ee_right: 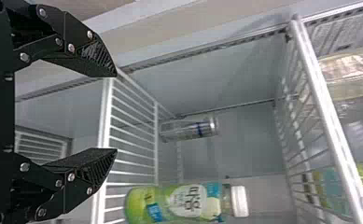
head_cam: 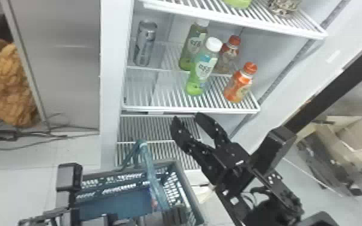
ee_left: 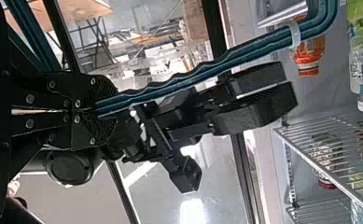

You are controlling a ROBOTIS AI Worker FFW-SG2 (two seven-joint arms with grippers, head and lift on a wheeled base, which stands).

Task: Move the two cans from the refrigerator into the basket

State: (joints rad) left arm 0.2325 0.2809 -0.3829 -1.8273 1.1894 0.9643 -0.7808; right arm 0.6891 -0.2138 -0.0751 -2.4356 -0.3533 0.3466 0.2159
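On refrigerator shelf (head_cam: 183, 110), 1 can (head_cam: 145, 43) awaits transfer; basket (head_cam: 186, 186) contents unclear. Right hand (ee_right: 116, 113) released, empty; left hand (ee_left: 110, 109) grasping handle (ee_left: 193, 83).

Matte black right arm (head_cam: 282, 192) — boxy plates, loose black cables (head_cam: 251, 196) — and the right pincer's (head_cam: 187, 116) got silver screws (ee_right: 71, 47) plus ridged pads (ee_right: 96, 53), pretty chunky stuff.

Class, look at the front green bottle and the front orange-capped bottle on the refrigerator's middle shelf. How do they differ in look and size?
The green bottle has a white cap; the orange bottle has an orange cap. The green bottle looks taller, the orange bottle shorter. Both stand upright, closed, on the same wire shelf.
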